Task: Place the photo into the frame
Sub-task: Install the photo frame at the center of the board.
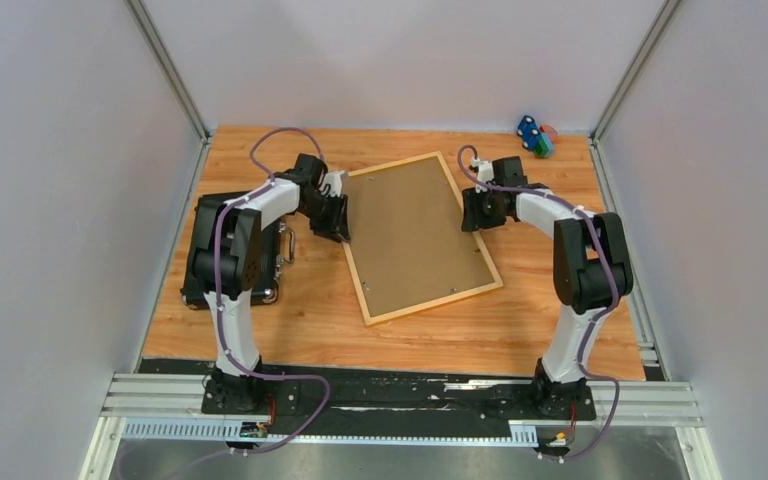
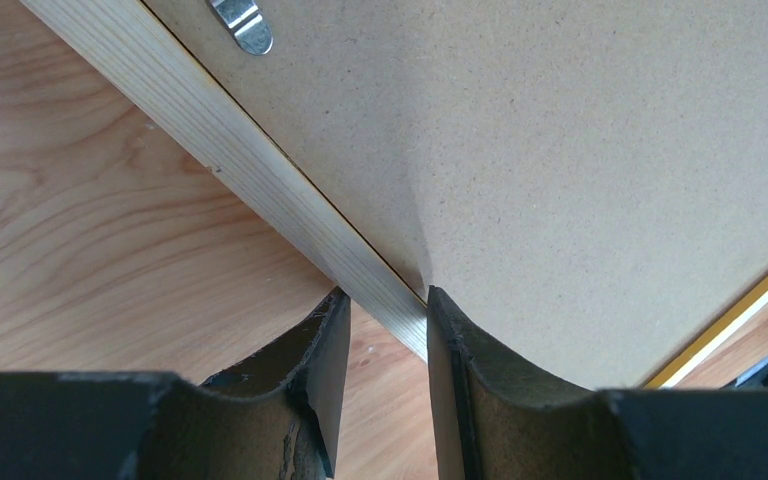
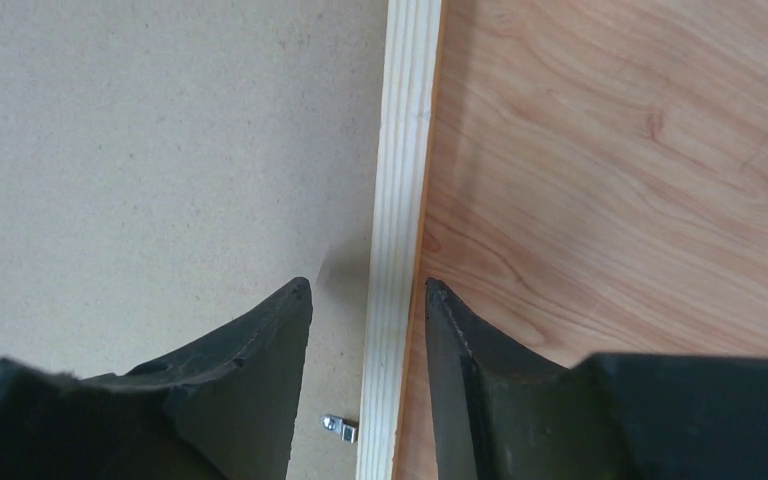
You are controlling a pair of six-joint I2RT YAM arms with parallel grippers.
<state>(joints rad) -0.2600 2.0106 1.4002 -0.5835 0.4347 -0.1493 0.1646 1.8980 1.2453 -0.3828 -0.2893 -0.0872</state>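
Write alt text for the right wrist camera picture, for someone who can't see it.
Black fingers of the right gripper straddle the pale rail of the light-wood picture frame. Its brown fibreboard backing board lies left of the rail, the wood-grain table right. A small metal clip shows below.

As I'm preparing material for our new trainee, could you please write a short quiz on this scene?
1. True or false: the frame lies with its brown backing board facing up.
2. The black case lies: A) on the left side of the table; B) in the far right corner; C) on top of the frame.
3. Fill in: the left claw and the right claw each straddle a wooden ____ of the frame.
Key: 1 true; 2 A; 3 rail.
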